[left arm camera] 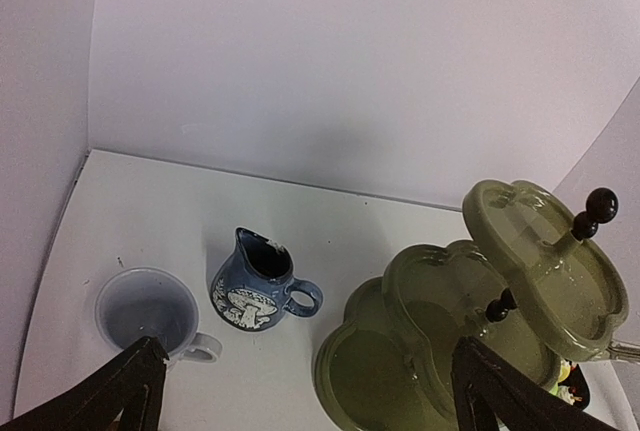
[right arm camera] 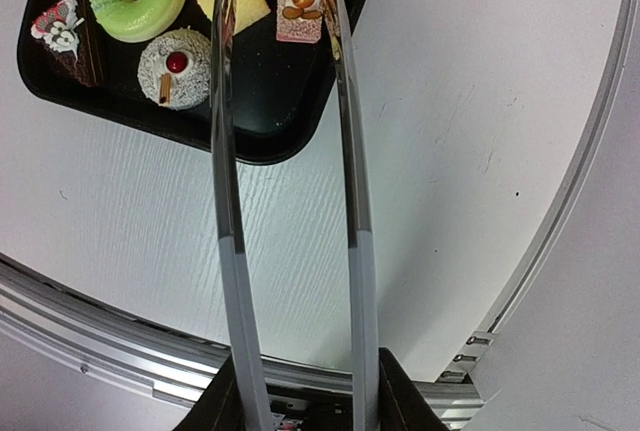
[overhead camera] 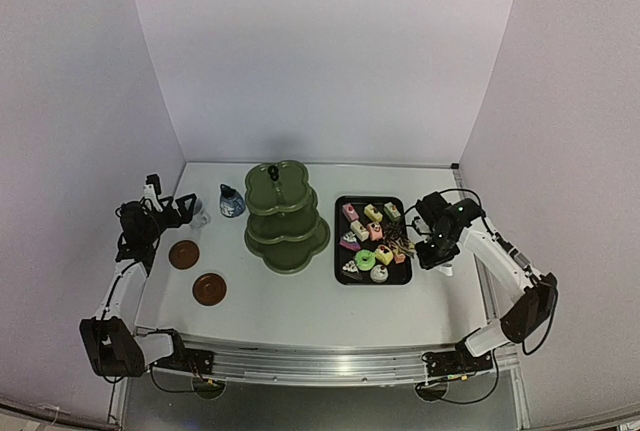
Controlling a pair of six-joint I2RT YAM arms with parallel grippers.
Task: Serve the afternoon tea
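Tongs [right arm camera: 228, 201] polished metal, stand [overhead camera: 287, 221] glossy scalloped

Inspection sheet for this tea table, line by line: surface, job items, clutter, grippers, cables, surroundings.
Surface: white table, no spills seen.
Job's things: green three-tier stand upright, tiers bare; cakes on the black tray; mug and blue pot side by side, off the two coasters.
Clutter: nothing seen.
Grippers: left gripper open, near the mug; right gripper shut on metal tongs, tips over the tray.
Cables: black cables loop along both arms.
Surroundings: plain pale walls on three sides.
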